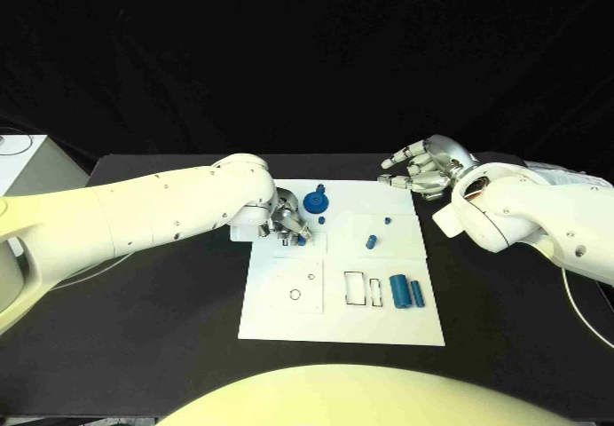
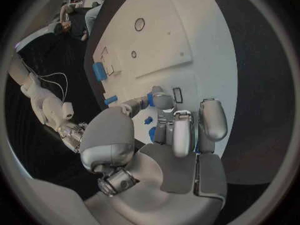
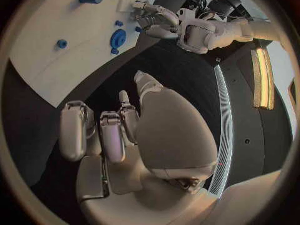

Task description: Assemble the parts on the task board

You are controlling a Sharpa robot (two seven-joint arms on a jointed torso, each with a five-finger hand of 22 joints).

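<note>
- Black table (image 1: 153,302) with the white task board (image 1: 335,311) sitting in the middle, that's the whole setup.
- Far left, the left arm comes in across the table, and the left hand (image 1: 279,218) is down at the board's upper left corner. Its fingers (image 2: 182,133) are curled in over the board. There's a small blue part (image 1: 302,238) right at the fingertips, and another blue bit (image 2: 150,99) shows by a fingertip in the left wrist view, but I honestly can't tell if the hand is pinching anything or just touching.
- Just right of that hand, a round blue part (image 1: 315,201) sits near the board's top edge, with a small blue peg (image 1: 321,217) just below it.
- Lower on the board's left half there's an outlined square with a small ring (image 1: 295,294) in it.
- Around the middle of the board, a short blue part (image 1: 371,240) lies on its own, tilted.
- Further right and lower, two blue cylinders (image 1: 407,291) lie side by side near the board's right edge, next to some outlined rectangles.
- Far right, the right hand (image 1: 429,169) hovers over bare table just off the board's upper right corner, fingers apart and holding nothing. The right wrist view shows the same.
</note>
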